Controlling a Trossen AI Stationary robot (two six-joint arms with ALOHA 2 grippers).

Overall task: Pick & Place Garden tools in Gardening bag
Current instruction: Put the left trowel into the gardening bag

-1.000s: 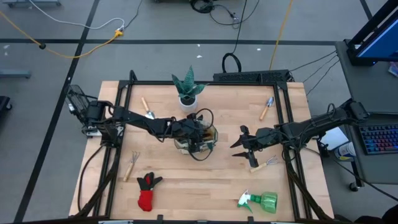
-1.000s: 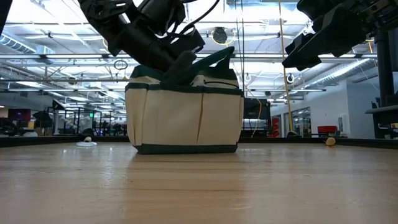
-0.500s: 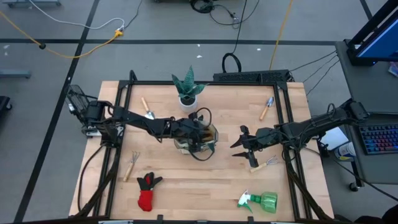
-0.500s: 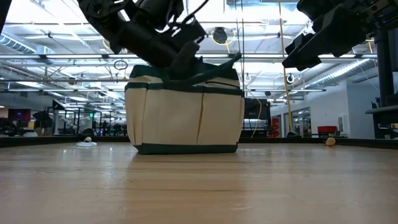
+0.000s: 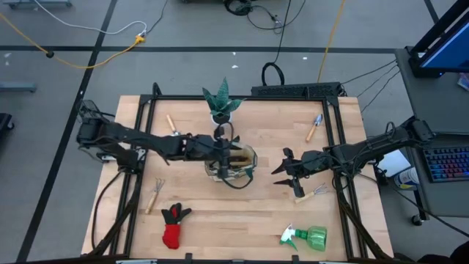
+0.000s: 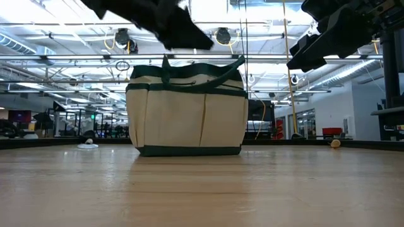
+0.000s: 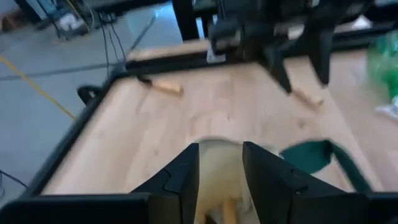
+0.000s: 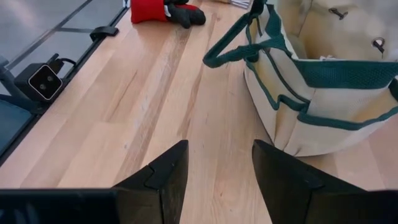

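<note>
Beige gardening bag: the left gripper has lifted clear, fingers apart and empty, a trowel apparently delivered; right gripper waits open.

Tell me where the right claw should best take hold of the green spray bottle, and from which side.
Probably from above, across the narrow neck between the white nozzle and the green body. The spray bottle lies on its side near the table's front edge, nozzle toward the red-black glove; the right claw, open, hangs nearer it.
</note>
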